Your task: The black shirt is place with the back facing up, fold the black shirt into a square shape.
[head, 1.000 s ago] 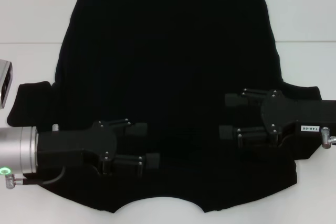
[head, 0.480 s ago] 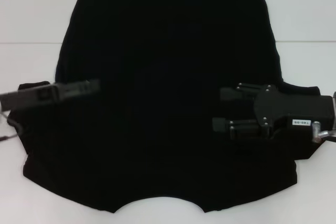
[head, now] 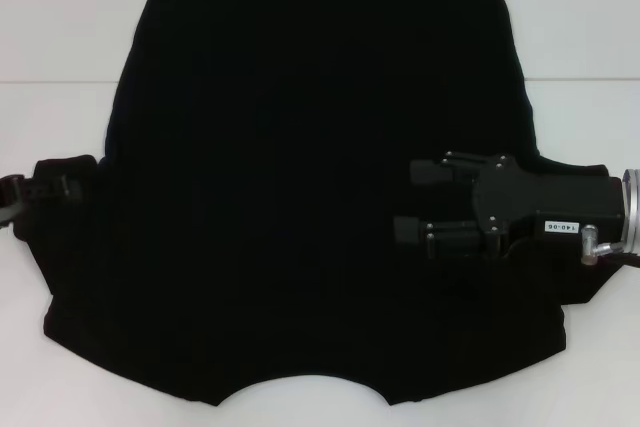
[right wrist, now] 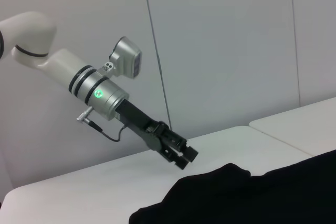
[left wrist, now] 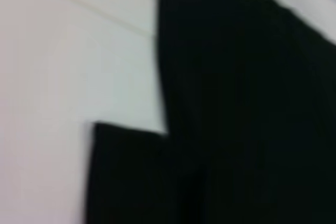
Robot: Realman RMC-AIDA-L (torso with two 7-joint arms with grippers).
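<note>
To start the fold, each gripper should pinch a sleeve edge cleanly, without bunching. The large matte black short-sleeved cloth shirt (head: 310,197) lies flat, filling the frame's centre on the white table (head: 60,27). The right gripper (head: 412,202), centre-right, hovers with jaws parted; the left gripper (head: 45,189), at the left edge, probably stands parted too.

- The black shirt (head: 310,197) is a plain matte black short-sleeved garment without print.
- It lies spread flat and unfolded on the white table (head: 60,37).
- The curved neckline sits at the near edge, toward the robot; the straight hem lies at the far edge.
- One short sleeve extends to each side, at the left and right edges of the body.
- The fabric is smooth, with no evident folds.
- In the left wrist view, one sleeve (left wrist: 131,177) juts from the body against the white surface.
</note>
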